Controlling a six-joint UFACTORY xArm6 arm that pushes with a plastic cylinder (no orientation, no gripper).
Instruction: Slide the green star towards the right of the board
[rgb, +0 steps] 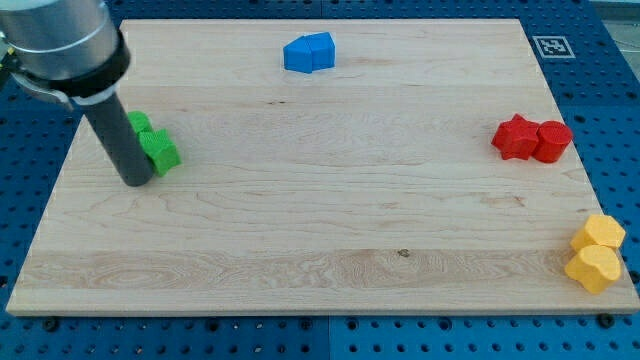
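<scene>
Green star barely started on its way right

My tip (136, 181) has no fingers to open or close; it touches the green star's (154, 146) left side, far at the view's left of the table (330, 230). Nearly the whole crossing remains; red blocks (531, 139) and yellow blocks (596, 254) sit well apart at the right.

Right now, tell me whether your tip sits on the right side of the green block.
No. My tip sits against the view's left side of the green block, which lies near the board's left edge.
</scene>
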